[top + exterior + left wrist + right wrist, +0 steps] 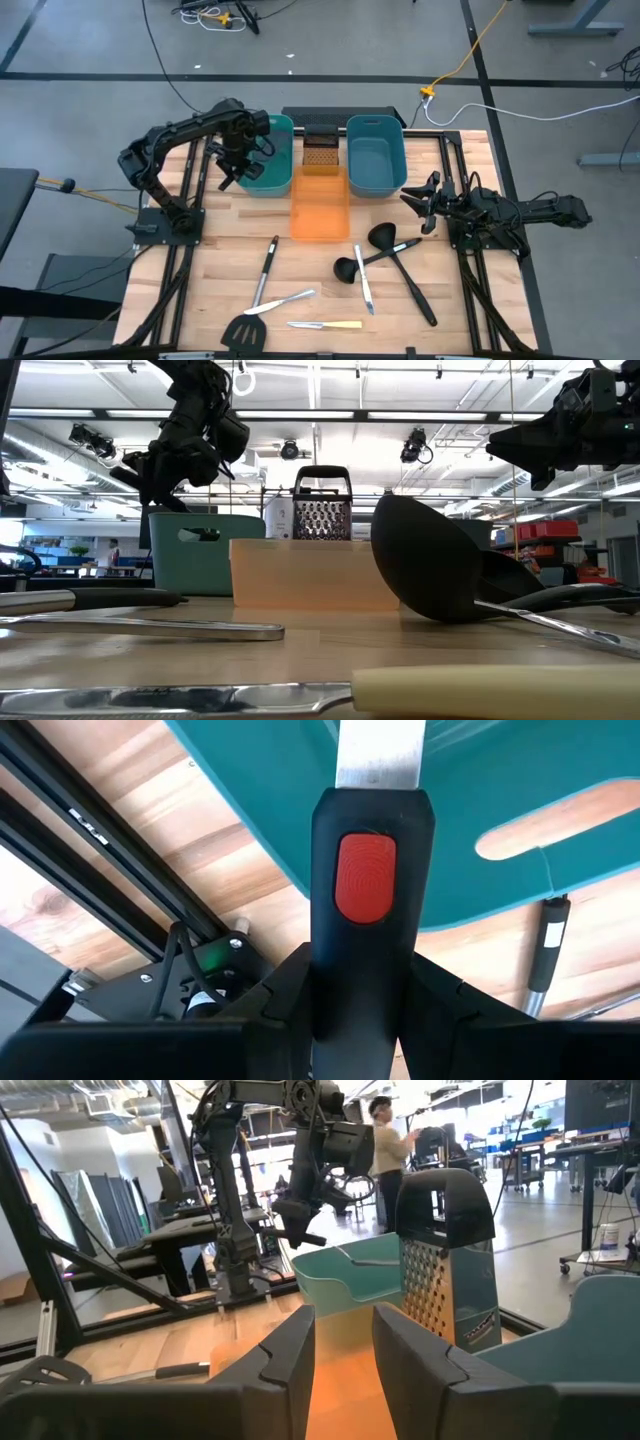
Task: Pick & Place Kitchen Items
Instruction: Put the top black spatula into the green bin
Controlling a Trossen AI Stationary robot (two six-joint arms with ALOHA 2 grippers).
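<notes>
Left gripper [237, 158] — clamped on a black-handled utensil [368, 910] — hangs at upper left over the teal tub [272, 180], handle roughly level; right gripper [425, 200] idle, fingers parted.

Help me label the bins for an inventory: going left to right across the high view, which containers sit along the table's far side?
Teal plastic tub under the left gripper → box grater with black handle above the orange translucent tub → blue-teal plastic tub.

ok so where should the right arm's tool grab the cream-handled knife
Grip the cream-handled knife by its cream handle, coming straight down from above. It lies flat near the table's front edge, clear of the other utensils, and the handle is thicker than the thin blade, so fingers closing across it should hold better.
</notes>
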